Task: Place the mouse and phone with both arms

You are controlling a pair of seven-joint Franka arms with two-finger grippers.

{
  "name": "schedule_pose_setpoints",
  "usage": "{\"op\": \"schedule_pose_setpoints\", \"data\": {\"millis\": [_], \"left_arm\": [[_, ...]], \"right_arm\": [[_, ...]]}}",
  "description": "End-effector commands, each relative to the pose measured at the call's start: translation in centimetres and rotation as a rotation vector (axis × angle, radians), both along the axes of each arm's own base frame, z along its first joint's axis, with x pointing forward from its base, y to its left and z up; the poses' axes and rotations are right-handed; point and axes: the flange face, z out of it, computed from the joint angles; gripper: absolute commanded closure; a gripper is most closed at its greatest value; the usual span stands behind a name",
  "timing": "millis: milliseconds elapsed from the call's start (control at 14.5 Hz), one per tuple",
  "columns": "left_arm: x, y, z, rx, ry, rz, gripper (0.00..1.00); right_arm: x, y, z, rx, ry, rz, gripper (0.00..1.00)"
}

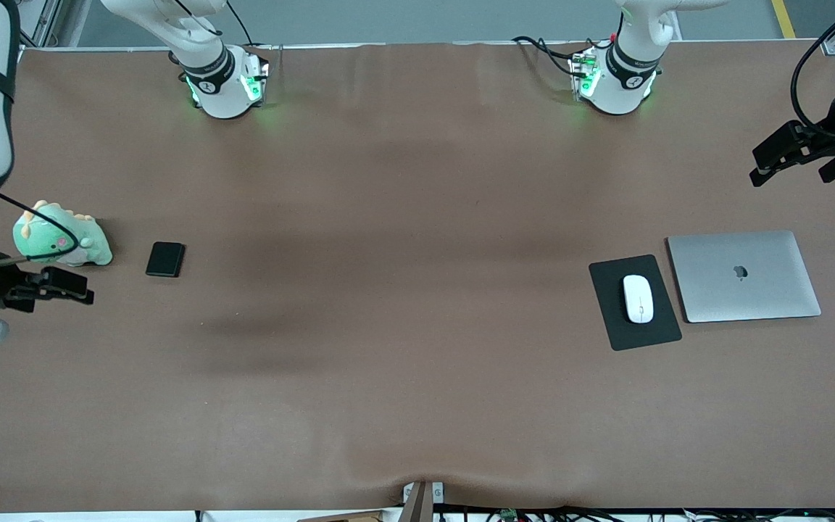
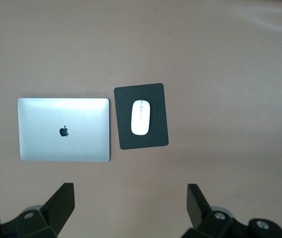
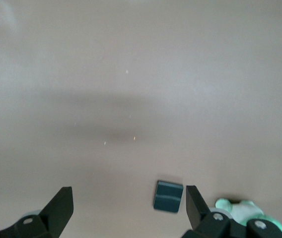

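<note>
We see both end effectors spread wide and empty: right end effector point(image 1: 62, 284) hovers beside the phone point(image 1: 165, 259), left end effector point(image 1: 787, 156) above the mouse point(image 1: 638, 298) on its pad point(image 1: 617, 326).

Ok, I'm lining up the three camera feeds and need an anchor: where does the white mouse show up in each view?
Front view: the mouse lies on the black mouse pad, toward the left arm's end of the table.
Left wrist view: the mouse lies on the mouse pad, above the open left gripper.
Right wrist view: not in it.
Shared landmark: the closed silver laptop beside the pad.
</note>
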Motion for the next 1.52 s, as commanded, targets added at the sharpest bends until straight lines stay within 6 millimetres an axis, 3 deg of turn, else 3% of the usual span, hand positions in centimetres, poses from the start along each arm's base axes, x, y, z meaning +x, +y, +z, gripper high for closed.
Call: {"op": "schedule_pose_setpoints", "data": {"millis": [0,483,690,897,1034,1172,1448], "left_arm": [[-0.3,0.0,0.6,-0.009,-0.002,0.003,0.00],[0.0,0.3,0.4,0.016,0.007,0.000,0.00],[0.0,0.4,0.4,0.015,0.006,0.003,0.00],[0.1,0.6,0.3,0.017,0.008,0.004,0.00],[0.1,0.5,0.3,0.023,0.008,0.003,0.00],[0.0,0.6,0.3,0.024,0.013,0.005,0.00],[-0.1,0.7,0.2,0.024,0.026,0.007,0.00]], "right_arm": [[-2.9,-0.1,5.4,-0.012,-0.036,0.002,0.00],[-10.9,0.1,11.3,0.006,0.047,0.012,0.00],[-13.9,0.0,12.5,-0.017,0.051,0.011,0.00],[-16.6,-0.1,11.6,-0.020,0.095,0.011,0.00],[-17.6,-0.3,10.2,-0.021,0.088,0.009,0.00],[-18.0,0.3,10.0,-0.030,0.068,0.021,0.00],[-17.2,-0.6,11.0,-0.091,0.036,0.007,0.00]]}}
